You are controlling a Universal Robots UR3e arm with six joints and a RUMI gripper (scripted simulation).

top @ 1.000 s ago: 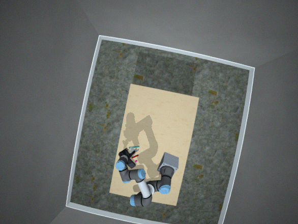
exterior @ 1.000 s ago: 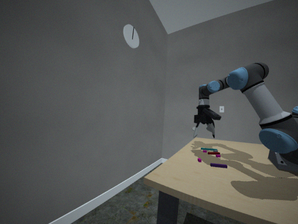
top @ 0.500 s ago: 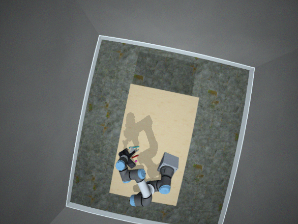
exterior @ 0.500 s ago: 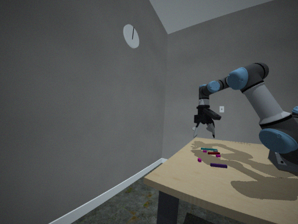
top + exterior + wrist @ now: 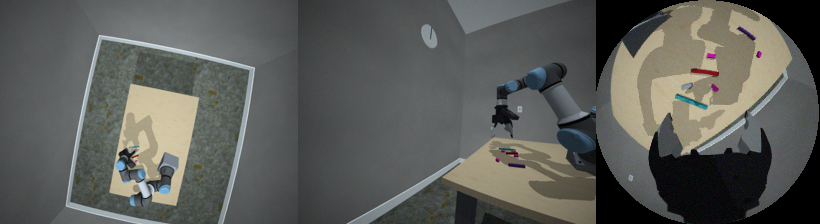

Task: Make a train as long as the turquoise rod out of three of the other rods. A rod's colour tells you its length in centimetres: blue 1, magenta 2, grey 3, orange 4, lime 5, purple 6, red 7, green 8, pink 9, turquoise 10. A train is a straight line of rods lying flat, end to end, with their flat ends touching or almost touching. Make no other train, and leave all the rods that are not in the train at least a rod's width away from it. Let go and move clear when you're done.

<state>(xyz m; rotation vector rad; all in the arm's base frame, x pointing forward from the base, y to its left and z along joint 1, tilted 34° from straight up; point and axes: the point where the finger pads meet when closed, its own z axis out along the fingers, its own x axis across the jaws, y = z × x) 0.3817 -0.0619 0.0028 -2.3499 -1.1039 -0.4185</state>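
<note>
Rods (image 5: 135, 156) (image 5: 511, 153) (image 5: 705, 72) lie separately on the table (image 5: 162, 114) (image 5: 481, 175) (image 5: 633, 80); above them, I hold my empty tool (image 5: 133, 150) (image 5: 502, 137) (image 5: 708, 112) with jaws apart.

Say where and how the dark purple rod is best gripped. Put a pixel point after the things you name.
Probably across its middle, from above, one finger on each long side: the dark purple rod (image 5: 516, 165) (image 5: 746, 33) lies flat, long and narrow, with no other rod touching it. The open tool (image 5: 133, 154) (image 5: 502, 137) (image 5: 708, 112) should first turn to straddle it.
</note>
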